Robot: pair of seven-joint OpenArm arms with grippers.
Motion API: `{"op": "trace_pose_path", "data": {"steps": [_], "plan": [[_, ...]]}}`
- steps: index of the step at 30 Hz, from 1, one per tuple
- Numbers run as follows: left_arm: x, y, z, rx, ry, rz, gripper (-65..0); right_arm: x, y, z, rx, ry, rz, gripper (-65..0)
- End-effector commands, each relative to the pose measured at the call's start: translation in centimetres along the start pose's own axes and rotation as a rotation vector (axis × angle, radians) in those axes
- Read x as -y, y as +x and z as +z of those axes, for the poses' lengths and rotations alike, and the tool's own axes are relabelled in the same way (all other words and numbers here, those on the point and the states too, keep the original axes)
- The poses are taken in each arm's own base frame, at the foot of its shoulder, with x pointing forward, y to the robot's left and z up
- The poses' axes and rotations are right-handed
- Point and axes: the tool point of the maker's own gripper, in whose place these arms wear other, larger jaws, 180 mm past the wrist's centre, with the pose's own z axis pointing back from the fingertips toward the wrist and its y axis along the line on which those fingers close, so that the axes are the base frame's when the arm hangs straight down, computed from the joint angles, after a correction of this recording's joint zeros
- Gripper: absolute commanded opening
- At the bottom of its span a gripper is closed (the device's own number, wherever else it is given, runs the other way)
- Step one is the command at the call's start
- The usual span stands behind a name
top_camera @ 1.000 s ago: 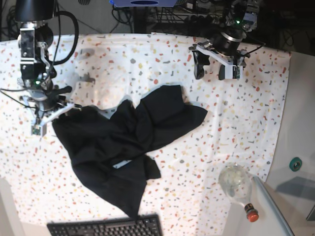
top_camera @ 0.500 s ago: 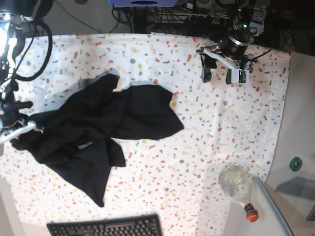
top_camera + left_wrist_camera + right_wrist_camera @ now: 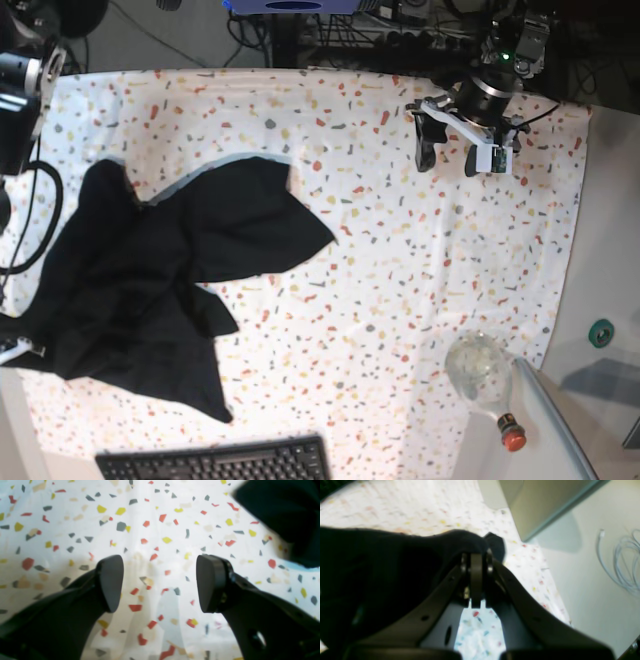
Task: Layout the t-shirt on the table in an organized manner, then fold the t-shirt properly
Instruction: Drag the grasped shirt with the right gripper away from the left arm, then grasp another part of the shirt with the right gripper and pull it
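The right claw (image 3: 476,580) is clamped on a bunched edge of the t-shirt (image 3: 150,290), its jaws pressed together with black fabric pinched between them. In the right wrist view the cloth hangs off to one side of the claw, with the speckled bench (image 3: 400,280) below and, past the bench's edge, pale floor with a coil of white cable (image 3: 622,562)

The left claw (image 3: 160,582) stands with its jaws wide apart and nothing between them, above bare speckled cloth near the bench's far edge, well apart from the t-shirt; a dark corner of the t-shirt shows at the upper edge of its wrist view

The t-shirt lies crumpled on the side of the bench where the right arm works, one lobe reaching toward the bench's middle. A black keyboard (image 3: 215,462) sits at the bench's near edge, and a clear bottle with a red cap (image 3: 485,385) lies at its near corner on the left arm's side
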Motion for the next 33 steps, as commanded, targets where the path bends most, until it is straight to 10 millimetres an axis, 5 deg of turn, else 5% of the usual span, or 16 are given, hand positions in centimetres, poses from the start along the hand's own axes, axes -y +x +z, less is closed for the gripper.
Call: {"op": "trace_pose_path", "data": {"steps": [1, 4, 6, 8, 11, 16, 24, 28, 33], "plan": [[-0.1, 1.2, 0.1, 0.039, -0.004, -0.013, -21.7, 0.9, 1.8, -0.7, 0.026, -0.031, -0.002, -65.0], [-0.1, 1.2, 0.1, 0.039, -0.005, -0.011, -21.7, 2.1, 0.9, -2.9, -0.049, -0.093, 0.049, -60.8], [-0.1, 1.2, 0.1, 0.037, -0.004, -0.011, -21.7, 2.7, 1.5, -2.8, -0.037, -0.110, 0.060, -39.6], [-0.1, 1.2, 0.1, 0.039, -0.004, -0.014, -21.7, 3.0, 3.3, -1.7, 0.029, -0.118, 0.055, -22.7], [-0.1, 1.4, 0.0, 0.043, -0.004, -0.016, -21.7, 4.0, 4.2, 2.1, 0.151, -0.139, 0.025, -19.7], [-0.2, 1.7, -0.1, 0.052, -0.003, -0.017, -21.7, -3.4, -1.4, 9.2, 0.131, 0.053, 0.094, -20.3], [-4.8, 4.0, 0.3, 0.109, 0.116, 0.003, -21.7, -16.5, -13.4, 14.6, -0.095, 0.417, 0.245, -20.4], [-6.6, 4.7, 0.8, 0.127, 0.160, 0.006, -21.7, -21.0, -15.6, 15.9, -0.126, 0.528, 0.318, -20.4], [-8.8, 5.0, 1.7, 0.139, 0.220, 0.013, -21.7, -27.6, -16.0, 17.4, -0.035, 0.679, 0.475, -20.4]]}}
